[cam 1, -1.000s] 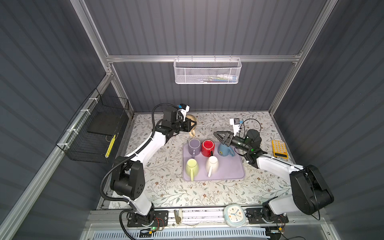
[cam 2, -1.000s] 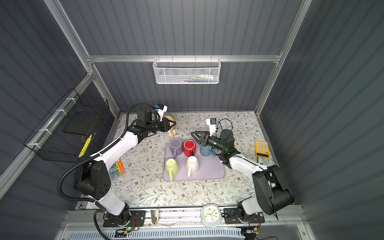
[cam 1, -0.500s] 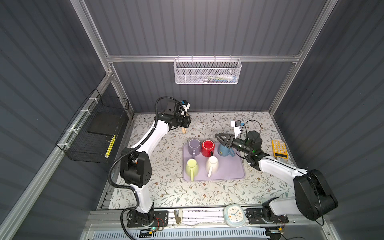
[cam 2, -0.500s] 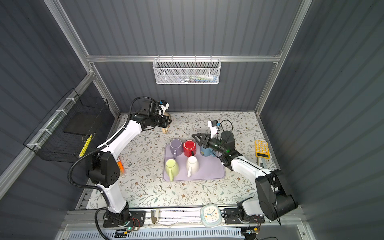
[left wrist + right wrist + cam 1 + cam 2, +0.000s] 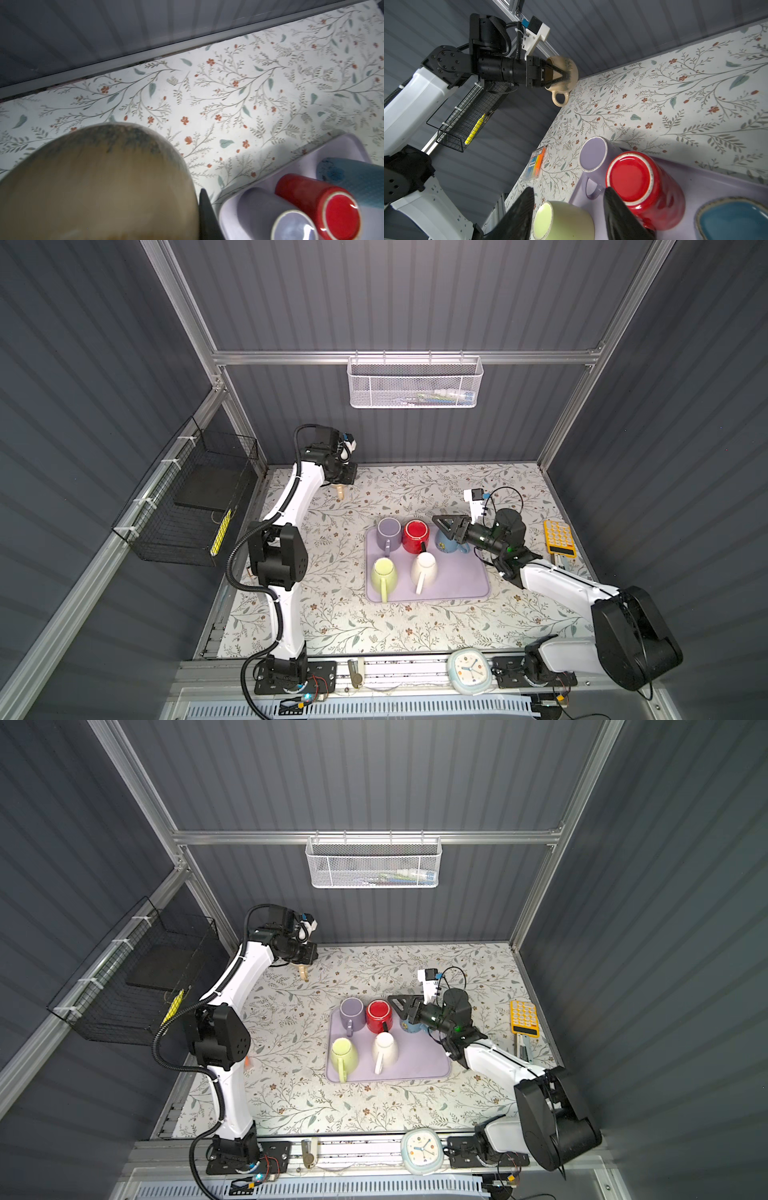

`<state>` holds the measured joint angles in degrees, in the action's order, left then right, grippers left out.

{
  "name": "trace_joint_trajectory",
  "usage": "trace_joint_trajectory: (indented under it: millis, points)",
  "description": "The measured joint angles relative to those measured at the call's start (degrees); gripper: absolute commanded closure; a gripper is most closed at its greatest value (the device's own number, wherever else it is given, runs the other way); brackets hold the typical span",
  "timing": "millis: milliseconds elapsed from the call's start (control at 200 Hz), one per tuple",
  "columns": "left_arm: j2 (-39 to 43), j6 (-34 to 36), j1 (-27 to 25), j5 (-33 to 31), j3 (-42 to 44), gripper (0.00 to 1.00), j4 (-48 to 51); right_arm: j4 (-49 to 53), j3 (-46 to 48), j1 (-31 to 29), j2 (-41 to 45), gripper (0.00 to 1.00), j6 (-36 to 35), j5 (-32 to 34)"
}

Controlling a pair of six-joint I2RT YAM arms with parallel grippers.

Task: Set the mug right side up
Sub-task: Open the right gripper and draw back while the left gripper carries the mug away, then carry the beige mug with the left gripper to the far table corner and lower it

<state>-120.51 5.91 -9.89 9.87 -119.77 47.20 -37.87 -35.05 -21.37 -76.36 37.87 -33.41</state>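
Bare tabletop (image 5: pixel 386 489) is seen under the beige mug (image 5: pixel 571 68) clamped by the left gripper (image 5: pixel 564 76). The right gripper (image 5: pixel 442 525) is held parted above the tray (image 5: pixel 457 585).

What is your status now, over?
Left claw shut on beige ceramic mug, held sideways, handle down. Right claw open over purple tray. Nothing in the way.

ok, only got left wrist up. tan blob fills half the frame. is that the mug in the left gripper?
Observer: Yes. The right wrist view shows the left gripper shut on the beige mug at its mouth end, apparently clear of the table.
Operator: orientation?
Observer: On its side, mouth toward the gripper, handle pointing roughly down.
Operator: right arm?
Observer: The right gripper is open above the tray near the red mug, holding nothing.
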Motion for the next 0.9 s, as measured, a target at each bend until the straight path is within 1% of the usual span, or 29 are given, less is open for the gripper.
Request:
trace_joint_trajectory:
  millis: [155, 255, 535, 900]
  points:
    - [-6.0, 2.6, 4.1, -1.1, -7.1, 1.0, 4.3, 0.4, 0.0, 0.0, 0.8, 0.44, -0.6, 0.3]
    - [-8.6, 4.0, 5.1, -1.6, -9.5, 1.0, 6.4, 0.9, 0.0, 0.0, 0.8, 0.44, -0.7, 0.3]
    - [-13.7, 6.6, 6.4, -0.9, -11.9, 1.0, 9.0, 2.8, 0.0, 0.0, 0.9, 0.44, -0.8, 0.4]
    - [-18.9, 6.8, 8.7, -0.9, -13.2, 1.0, 9.4, 4.1, 1.2, 0.0, 1.5, 0.44, -0.8, 0.5]
